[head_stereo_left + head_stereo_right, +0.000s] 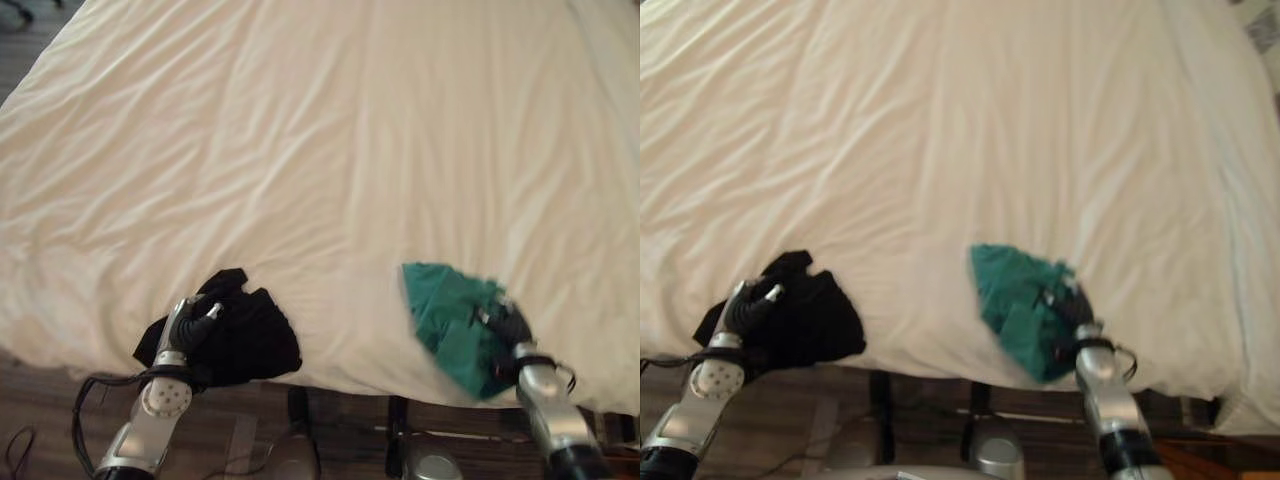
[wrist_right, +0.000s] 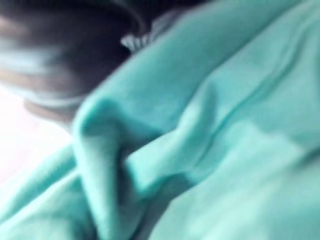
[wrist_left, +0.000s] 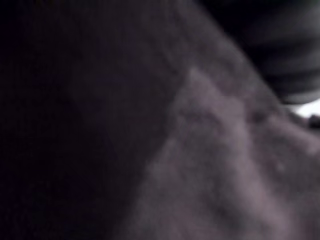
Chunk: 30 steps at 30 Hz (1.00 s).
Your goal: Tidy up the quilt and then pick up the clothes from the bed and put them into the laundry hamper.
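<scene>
You're looking down at the bed, with the white quilt (image 1: 330,150) lying spread flat across it, lightly creased, running to the near edge. Two garments are sitting at that near edge, well apart from each other.

Your left hand (image 1: 190,325) is resting on the black garment (image 1: 245,340), which is bunched up and hanging partly over the bed's edge. The fingers are looking curled into the cloth, with a silver-tipped finger poking up above the bunch. The left wrist view is showing dark fabric pressed right against the camera, so that grip reads as closed on the black garment.

Your right hand (image 1: 1065,310) is buried in the green garment (image 1: 1015,300), crumpled at the quilt's edge and draping over it. Green folds are crowding the right wrist view (image 2: 200,150); I can't tell how those fingers are set.

Dark wood floor (image 1: 330,430) is showing below the bed edge.
</scene>
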Available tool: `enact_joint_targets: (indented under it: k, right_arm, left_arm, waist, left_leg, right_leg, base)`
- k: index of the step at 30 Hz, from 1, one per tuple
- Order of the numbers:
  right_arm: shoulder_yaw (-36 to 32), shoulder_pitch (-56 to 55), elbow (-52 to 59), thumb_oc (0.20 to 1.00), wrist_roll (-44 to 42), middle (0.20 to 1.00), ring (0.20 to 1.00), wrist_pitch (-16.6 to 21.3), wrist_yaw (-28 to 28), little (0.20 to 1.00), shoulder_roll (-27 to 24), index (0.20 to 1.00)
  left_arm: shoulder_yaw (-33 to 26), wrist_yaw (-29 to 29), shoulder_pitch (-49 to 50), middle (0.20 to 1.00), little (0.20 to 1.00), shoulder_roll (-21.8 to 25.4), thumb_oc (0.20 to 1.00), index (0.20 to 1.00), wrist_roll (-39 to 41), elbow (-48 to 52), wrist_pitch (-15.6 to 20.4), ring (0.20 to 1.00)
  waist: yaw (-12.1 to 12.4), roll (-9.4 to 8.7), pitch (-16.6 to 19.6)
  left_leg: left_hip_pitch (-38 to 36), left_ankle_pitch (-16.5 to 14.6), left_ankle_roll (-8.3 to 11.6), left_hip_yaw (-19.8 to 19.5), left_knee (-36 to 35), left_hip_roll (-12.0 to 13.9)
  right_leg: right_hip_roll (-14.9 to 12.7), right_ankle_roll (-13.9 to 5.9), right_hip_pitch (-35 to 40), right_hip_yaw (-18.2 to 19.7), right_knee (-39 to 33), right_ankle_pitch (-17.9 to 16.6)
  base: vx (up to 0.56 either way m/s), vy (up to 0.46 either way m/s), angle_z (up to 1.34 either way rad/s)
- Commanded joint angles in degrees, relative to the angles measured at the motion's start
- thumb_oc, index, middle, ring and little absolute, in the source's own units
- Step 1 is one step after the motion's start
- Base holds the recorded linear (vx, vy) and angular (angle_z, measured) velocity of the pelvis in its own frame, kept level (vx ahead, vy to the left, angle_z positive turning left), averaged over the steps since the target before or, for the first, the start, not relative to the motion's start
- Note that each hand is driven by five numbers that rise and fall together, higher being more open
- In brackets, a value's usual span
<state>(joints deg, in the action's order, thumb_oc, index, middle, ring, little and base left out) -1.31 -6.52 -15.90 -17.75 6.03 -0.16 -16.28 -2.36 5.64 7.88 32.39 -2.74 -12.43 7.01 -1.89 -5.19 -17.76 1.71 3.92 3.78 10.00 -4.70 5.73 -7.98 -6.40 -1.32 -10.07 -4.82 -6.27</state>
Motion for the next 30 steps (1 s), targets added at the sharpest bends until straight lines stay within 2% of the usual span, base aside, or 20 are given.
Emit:
enact_joint_targets:
  k: [1,4,5,8,10,11,12,13,14,15,17,19,21,23,24,26,27,28,29,30]
  right_arm:
    - [0.8,-6.93,2.42,0.2,-11.44,0.2,0.2,1.71,5.18,0.2,0.23,0.2]
    - [0.0,-11.44,9.64,0.2,-13.98,0.2,0.2,2.8,8.76,0.2,1.6,0.2]
    - [2.95,-9.13,11.47,0.2,-14.06,0.2,0.2,4.36,9.43,0.2,0.9,0.2]
    - [7.21,-4.35,10.18,0.2,-13.2,0.2,0.2,4.63,8.06,0.2,0.56,0.2]
    - [11.57,2.3,9.27,0.2,-7.17,0.2,0.2,5.84,5.18,0.2,-1.34,0.2]
    - [11.1,5.95,8.85,0.2,-1.54,0.2,0.2,6.78,0.7,0.2,-2.96,0.2]
    - [11.09,6.03,8.81,0.2,-1.52,0.2,0.2,6.8,0.69,0.2,-2.97,0.2]
    - [10.11,6.93,9.56,0.2,1.89,0.2,0.2,6.94,-1.52,0.2,-3.81,0.2]
    - [9.33,7.56,10.39,0.2,6.01,0.2,0.2,6.9,-4.43,0.2,-4.54,0.2]
    - [9.36,7.56,10.41,0.2,6.1,0.2,0.2,6.87,-4.52,0.2,-4.51,0.2]
    - [8.24,7.84,10.9,0.2,10.04,0.2,0.2,6.88,-6.71,0.2,-5.14,0.2]
    - [7.23,6.06,10.76,0.2,11.32,0.2,0.2,6.38,-8.67,0.2,-4.68,0.2]
    - [6.3,2.78,9.84,0.2,11.05,0.2,0.2,5.08,-8.55,0.2,-2.84,0.2]
    - [5.54,-0.2,8.27,0.2,10.97,0.2,0.2,4.59,-8.22,0.2,-0.36,0.2]
    - [5.51,-1.13,7.71,0.2,11.89,0.2,0.2,3.51,-8.24,0.2,0.8,0.2]
    - [5.88,-1.37,7.62,0.2,12.62,0.2,0.2,3.47,-8.31,0.2,0.85,0.2]
    - [6.15,-1.33,7.64,0.2,12.49,0.2,0.2,3.17,-8.46,0.2,1.12,0.2]
    - [5.63,-2.32,8.13,0.2,11.25,0.2,0.2,2.73,-9.27,0.2,1.05,0.2]
    - [5.56,-2.31,8.14,0.2,11.24,0.2,0.2,2.73,-9.26,0.2,0.99,0.2]
    - [4.99,-2.67,7.77,0.2,10.82,0.2,0.2,3.17,-9.95,0.2,0.67,0.2]
  left_arm:
    - [-2.79,-0.84,0.22,0.2,0.2,-1.61,0.2,0.2,8.71,0.35,3.34,0.2]
    - [-3.28,-1.05,1.36,0.2,0.2,-5.07,0.2,0.2,15.46,2.35,5.2,0.2]
    - [-2.43,-0.46,1.86,0.2,0.2,-7.59,0.2,0.2,19.35,2.4,6.64,0.2]
    - [-1.91,0.58,1.15,0.2,0.2,-8.54,0.2,0.2,21.62,0.32,7.47,0.2]
    - [-0.93,2.65,-0.01,0.2,0.2,-9.75,0.2,0.2,23.32,-1.42,8.75,0.2]
    - [0.31,5.34,-2.27,0.2,0.2,-10.46,0.2,0.2,23.16,-2.85,9.61,0.2]
    - [0.31,5.35,-2.34,0.2,0.2,-10.48,0.2,0.2,23.15,-2.87,9.61,0.2]
    - [1.05,5.81,-2.83,0.2,0.2,-11.25,0.2,0.2,23.29,-3.2,9.62,0.2]
    - [1.93,6.21,-3.06,0.2,0.2,-12.04,0.2,0.2,24.41,-3.15,9.97,0.2]
    - [1.93,6.21,-3.03,0.2,0.2,-12.04,0.2,0.2,24.43,-3.13,9.97,0.2]
    - [2.03,6.78,-2.5,0.2,0.2,-12.37,0.2,0.2,24.37,-2.35,10.07,0.2]
    - [3.05,6.68,-1.84,0.2,0.2,-12.89,0.2,0.2,25.65,-1.39,9.93,0.2]
    - [3.88,5.51,-0.48,0.2,0.2,-13.34,0.2,0.2,26.07,-1.31,9.0,0.2]
    - [4.49,4.5,0.14,0.2,0.2,-13.18,0.2,0.2,25.21,-0.83,8.23,0.2]
    - [5.91,4.13,0.88,0.2,0.2,-12.99,0.2,0.2,24.08,-0.37,7.34,0.2]
    - [6.49,4.27,0.92,0.2,0.2,-13.08,0.2,0.2,24.02,-0.82,7.04,0.2]
    - [7.59,5.0,0.09,0.2,0.2,-13.19,0.2,0.2,23.91,-1.83,6.82,0.2]
    - [9.88,5.23,-1.65,0.2,0.2,-14.51,0.2,0.2,24.46,-3.34,6.82,0.2]
    - [9.93,5.23,-1.74,0.2,0.2,-14.58,0.2,0.2,24.47,-3.44,6.87,0.2]
    - [11.17,4.36,-2.95,0.2,0.2,-14.35,0.2,0.2,24.25,-4.65,6.67,0.2]
  waist:
    - [-2.73,0.89,3.16]
    - [-4.57,1.61,3.84]
    - [-4.66,2.74,4.3]
    - [-2.54,3.33,4.63]
    - [0.74,4.02,4.83]
    - [2.85,4.46,4.54]
    - [2.67,4.52,4.69]
    - [3.12,4.95,4.71]
    - [2.27,5.05,5.14]
    - [2.22,5.03,5.06]
    - [1.4,5.09,5.82]
    - [1.21,5.19,6.95]
    - [1.97,5.6,8.17]
    - [3.11,5.35,8.59]
    - [3.55,5.52,8.22]
    - [3.44,5.89,7.92]
    - [2.92,6.29,7.41]
    - [1.28,6.84,5.67]
    - [1.31,6.89,5.74]
    - [1.4,7.82,5.19]
  left_leg:
    - [-2.24,-4.46,0.31,4.86,-0.3,0.61]
    - [-2.37,-4.59,0.18,3.44,-0.3,0.18]
    - [-1.88,-4.03,-0.34,1.02,-0.3,-0.56]
    - [-1.99,-3.78,-0.62,-1.7,-0.3,-1.37]
    - [-1.53,-3.48,-0.74,-4.64,-0.3,-2.6]
    - [0.66,-2.44,0.13,-4.7,-0.3,-3.04]
    - [0.99,-2.27,0.13,-4.9,-0.3,-3.03]
    - [1.86,-1.78,0.08,-1.74,-0.3,-2.27]
    - [0.88,-3.61,0.26,9.5,0.12,0.36]
    - [0.75,-3.66,0.27,9.48,0.12,0.32]
    - [-0.98,-4.06,0.22,22.6,0.55,4.11]
    - [-2.57,-2.39,0.89,29.13,1.34,7.27]
    - [-2.64,-0.82,1.48,26.8,1.28,6.53]
    - [-2.39,-2.07,-0.39,23.54,0.44,3.75]
    - [-2.81,-4.8,-3.43,19.59,-0.17,-0.24]
    - [-3.12,-5.81,-4.04,17.7,-0.3,-1.3]
    - [-2.9,-6.2,-4.42,14.76,-0.3,-1.71]
    - [-3.29,-5.79,-3.93,8.89,-0.3,-2.95]
    - [-3.2,-5.86,-3.95,8.88,-0.3,-2.99]
    - [-2.07,-5.29,-4.0,6.77,-0.3,-2.93]
  right_leg:
    - [-0.04,-2.59,1.04,1.83,4.67,7.83]
    - [0.44,-2.79,0.67,4.61,8.37,8.55]
    - [4.99,-0.87,-0.91,14.15,9.43,10.57]
    - [5.47,0.91,1.64,12.78,6.54,11.29]
    - [4.48,0.73,4.55,8.66,1.89,10.71]
    - [2.97,0.12,5.37,3.65,-0.14,10.68]
    - [3.0,0.14,5.14,3.46,-0.14,10.57]
    - [1.84,-0.58,5.13,-0.44,-0.18,10.96]
    - [-0.68,-1.73,6.19,-6.0,-0.18,11.53]
    - [-0.72,-1.76,6.34,-6.05,-0.18,11.59]
    - [-2.92,-2.24,7.57,-13.43,0.05,9.85]
    - [-3.72,-1.7,9.99,-19.97,0.53,9.23]
    - [-3.93,-1.71,12.13,-22.34,2.22,10.15]
    - [-6.44,-3.12,12.82,-25.97,8.43,8.77]
    - [-12.13,-5.61,11.17,-27.44,20.3,4.93]
    - [-12.86,-5.97,9.79,-25.59,25.04,4.27]
    - [-10.81,-5.14,6.34,-20.21,28.49,6.39]
    - [-3.93,-4.97,-1.08,-8.18,29.64,10.58]
    - [-3.99,-5.01,-1.24,-8.13,29.81,10.67]
    - [-2.91,-3.83,-1.43,-6.98,24.11,12.09]
  base:
    - [0.01,0.116,-0.23]
    - [-0.03,0.061,0.08]
    - [-0.02,0.015,0.26]
    - [0.05,-0.061,0.49]
    - [0.03,-0.032,0.82]
    - [-0.07,0.013,0.88]
    - [-0.11,0.075,1.12]
    - [-0.02,0.199,1.9]
    - [-0.01,0.2,1.95]
    - [-0.01,0.231,2.27]
    - [-0.05,0.219,2.05]
    - [0.08,0.231,2.59]
    - [0.22,0.24,2.98]
    - [0.27,0.464,2.27]
    - [0.25,0.463,1.86]
    - [0.21,0.316,2.43]
    - [0.27,0.268,2.33]
    - [0.19,0.152,1.25]
    - [0.12,0.036,2.26]
    - [0.02,-0.044,1.69]
